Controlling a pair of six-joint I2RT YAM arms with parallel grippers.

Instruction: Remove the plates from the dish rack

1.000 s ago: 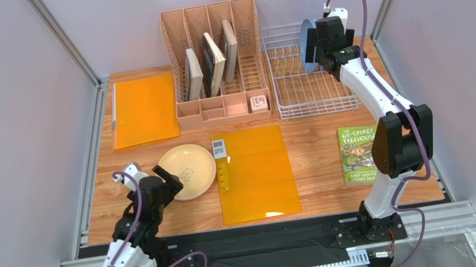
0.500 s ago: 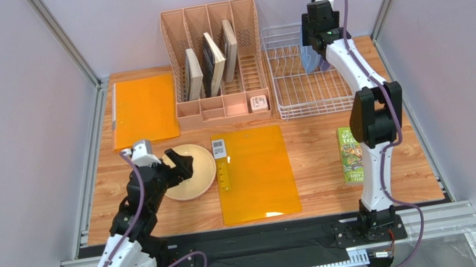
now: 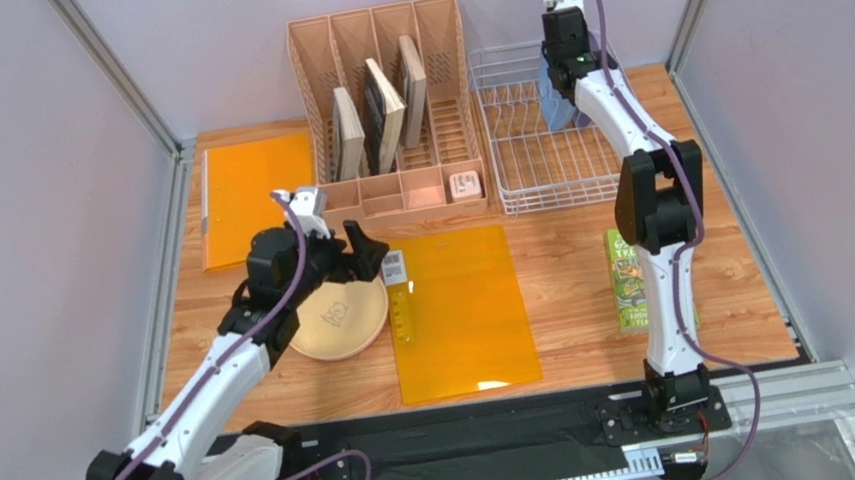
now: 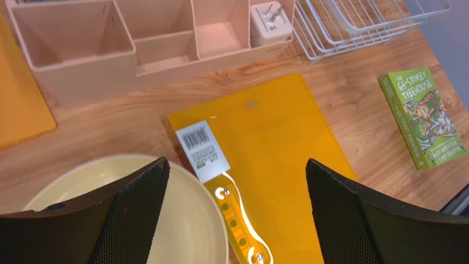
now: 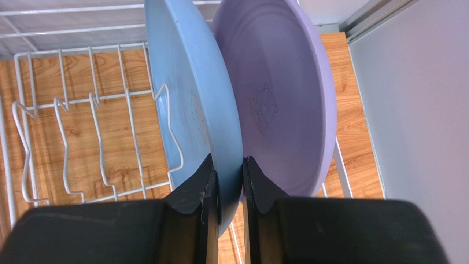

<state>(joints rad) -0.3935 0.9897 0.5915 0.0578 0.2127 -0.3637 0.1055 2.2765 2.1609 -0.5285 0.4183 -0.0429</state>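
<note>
Right hand sits at top right of the overhead view, closed down onto the lower rim of the light blue plate, one finger on each face. That plate stands on edge in the dish rack. The lavender plate stands upright just behind it; can't tell if they touch. Left hand is centre-left in the overhead view, spread wide, gripping nothing, hanging over the right edge of the cream-yellow plate. That plate lies flat on the desk, just beside the orange folder.
</note>
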